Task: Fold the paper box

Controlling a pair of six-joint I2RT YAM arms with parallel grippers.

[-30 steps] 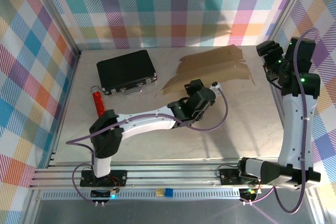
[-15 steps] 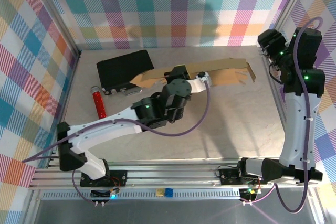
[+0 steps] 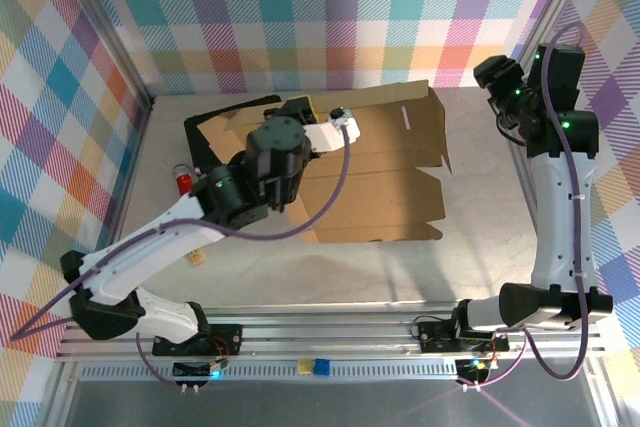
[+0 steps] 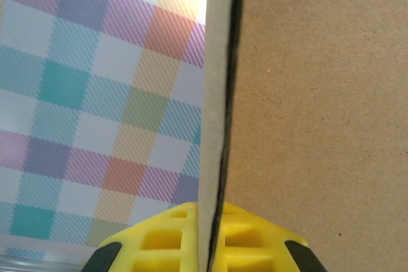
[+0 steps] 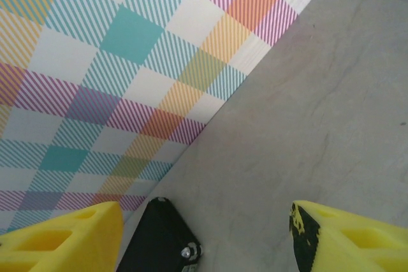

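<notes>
The box [image 3: 385,182] is now off the surface [image 3: 480,257]. It hangs tilted over the middle, leaning toward the far edge, with its broad creased face turned up to the overhead camera. Its far left corner overlaps the case [image 3: 212,123]. The left claw [image 4: 213,246] is clamped on it. In the wrist view the sheet's edge runs straight down between the yellow fingers [image 4: 153,241], with brown card to one side. The right claw [image 5: 204,224] sits by the far right corner with its fingers apart and nothing between them, only bare surface below.

A second ago the sheet was already held up near the far edge, right of the case, and the left claw was closed on its near edge. Half a second ago it had been pulled up higher and showed almost edge-on as a thin strip. Since then the left arm has swung leftward and the sheet has opened out toward the near side. The right arm has barely moved from its corner, though its fingers have been drawing closer together.

I judge that no panel or flap is folded yet. The sheet has only been picked up and turned, probably to set it down in a better place for creasing.
</notes>
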